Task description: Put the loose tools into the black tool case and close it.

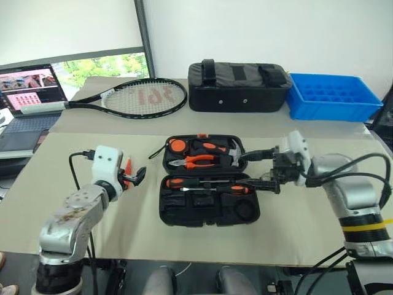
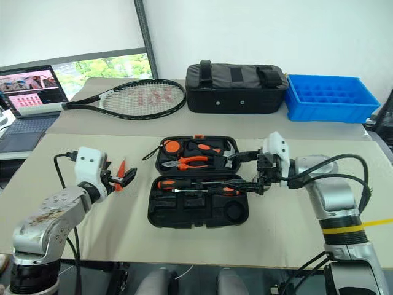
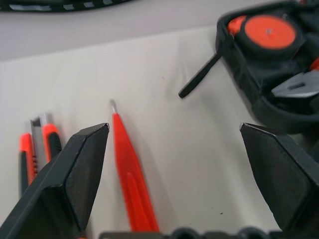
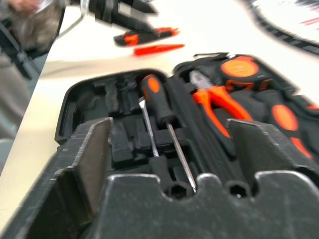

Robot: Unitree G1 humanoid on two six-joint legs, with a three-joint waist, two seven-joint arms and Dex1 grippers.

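I count one black tool case (image 1: 209,190) lying open at the middle of the table (image 1: 73,227). Its far half holds a tape measure (image 1: 177,146) and orange-handled pliers (image 1: 198,161); its near half holds two screwdrivers (image 1: 209,184) laid side by side. My right gripper (image 1: 265,169) sits at the case's 3 o'clock edge, pointing toward it, fingers spread and grasping nothing. My left gripper (image 1: 134,177) sits at the case's 9 o'clock, off its edge, fingers spread wide and empty. Between those fingers in the left wrist view, one slim orange tool (image 3: 130,174) lies flat on the table, with a utility knife (image 3: 37,149) just beside it. Past the case at 12 o'clock: one tennis racket (image 1: 132,98), one black bag (image 1: 238,86), one blue tray (image 1: 331,97).
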